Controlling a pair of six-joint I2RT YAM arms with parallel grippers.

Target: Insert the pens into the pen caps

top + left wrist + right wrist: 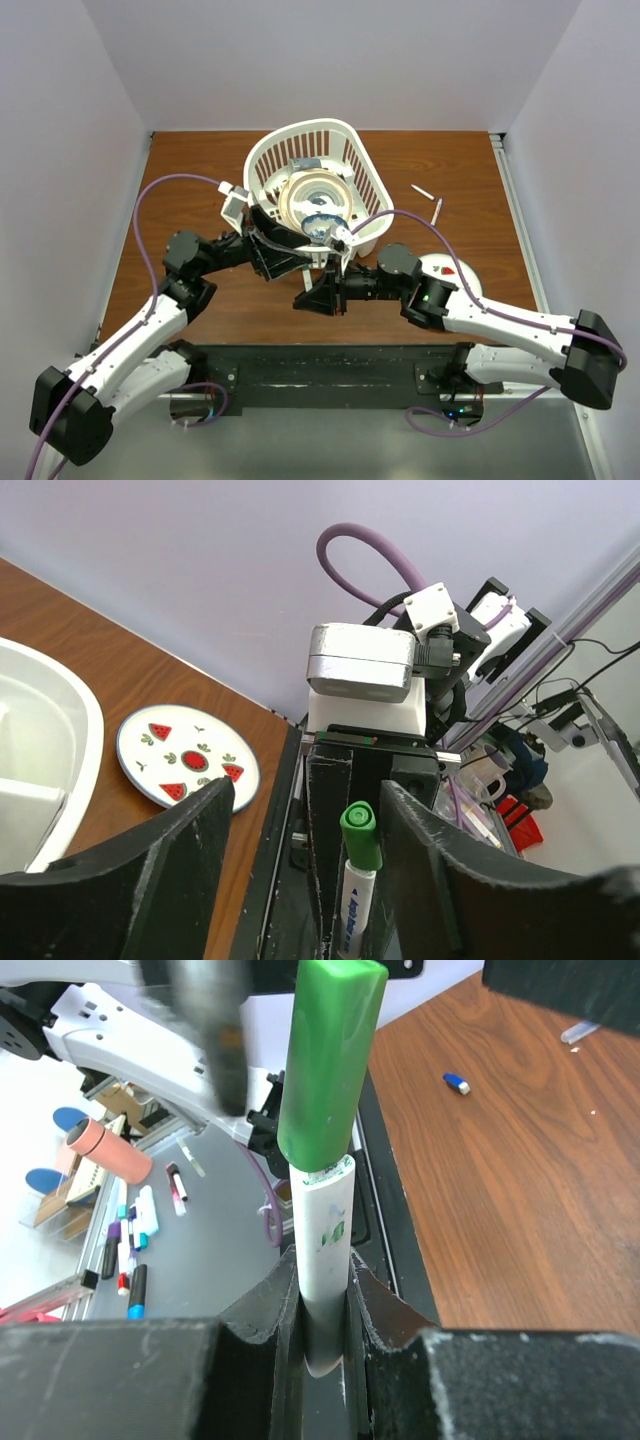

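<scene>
Two pens (pixel 437 209) lie beside the basket (pixel 262 160); right claw (pixel 325 1285) clamps green-capped pen (pixel 326 1210).

The right gripper (pixel 325 1295) is clamping a pen (pixel 326 1220) upright, just at the near side of the basket (pixel 370 170). The left gripper (pixel 305 815) is hovering beside that same near side, jaws spread wide, facing the right one.
</scene>
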